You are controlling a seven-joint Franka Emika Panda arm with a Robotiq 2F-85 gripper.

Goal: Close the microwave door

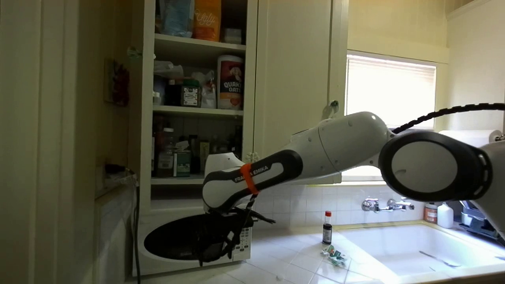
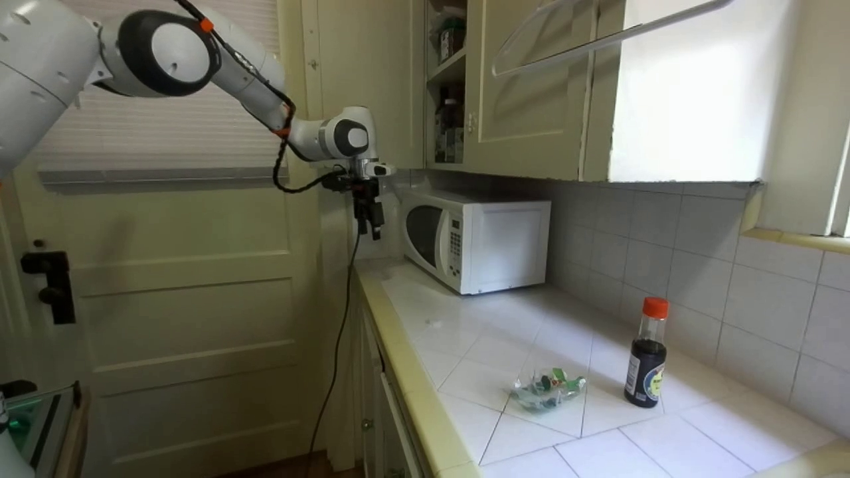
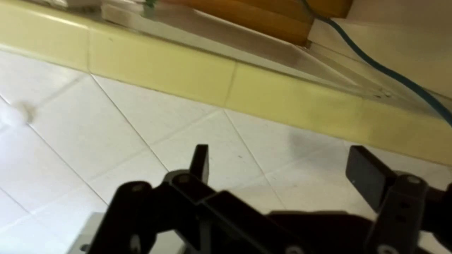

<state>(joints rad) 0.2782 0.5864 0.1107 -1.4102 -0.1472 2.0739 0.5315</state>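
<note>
Leftward, in an exterior view, the black two-fingered gripper (image 2: pixel 370 229) points down, spread wide with nothing between, presumably posed to push. Next, near but apart, the white-framed, dark-windowed microwave door (image 2: pixel 425 229): seemingly flush on its white boxy microwave (image 2: pixel 508 245), likely shut, far end of the white tiled counter (image 2: pixel 465 338). Farther right, red-capped, dark-filled bottle (image 2: pixel 646 362), upright, well out of the way.

Microwave (image 1: pixel 169 238): in an exterior view I face its front almost head-on, past the arm (image 1: pixel 347 134).
Counter (image 2: pixel 491 338): in an exterior view I look along it from above, toward the panelled door (image 2: pixel 192 318).
Gripper (image 3: pixel 280 167): in the wrist view I look down past it, close over yellow edging (image 3: pixel 282 97).
Red-capped bottle (image 1: pixel 327 230): in both exterior views, with microwave and arm.
</note>
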